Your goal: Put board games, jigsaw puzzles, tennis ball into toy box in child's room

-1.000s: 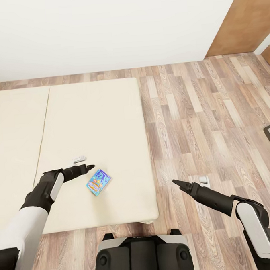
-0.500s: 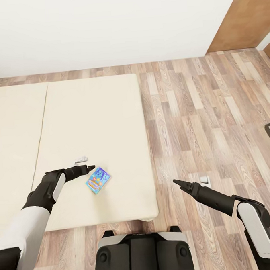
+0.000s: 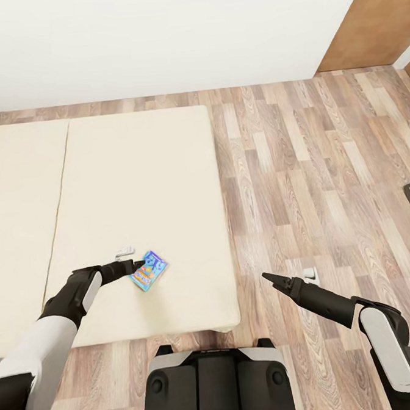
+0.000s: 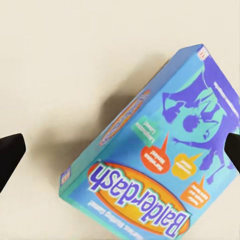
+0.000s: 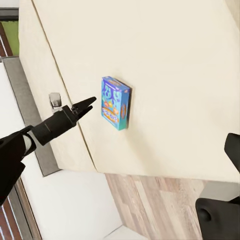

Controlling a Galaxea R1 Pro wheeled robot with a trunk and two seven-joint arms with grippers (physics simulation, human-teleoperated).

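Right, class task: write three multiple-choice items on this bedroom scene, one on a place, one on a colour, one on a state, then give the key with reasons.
1. Where does the board game lie?
A. on the floor
B. on the bed
C. inside a tub

2. What is the box's main colour?
A. blue
B. red
C. black

3. How does the left hand stand?
A. shut on the box
B. open, its fingers either side of the box
C. resting on the floor

Key: B, the box lies flat on the beige mattress in the head view; A, its printed faces are mainly blue; B, the left wrist view shows dark fingertips apart at both edges, the box between them.
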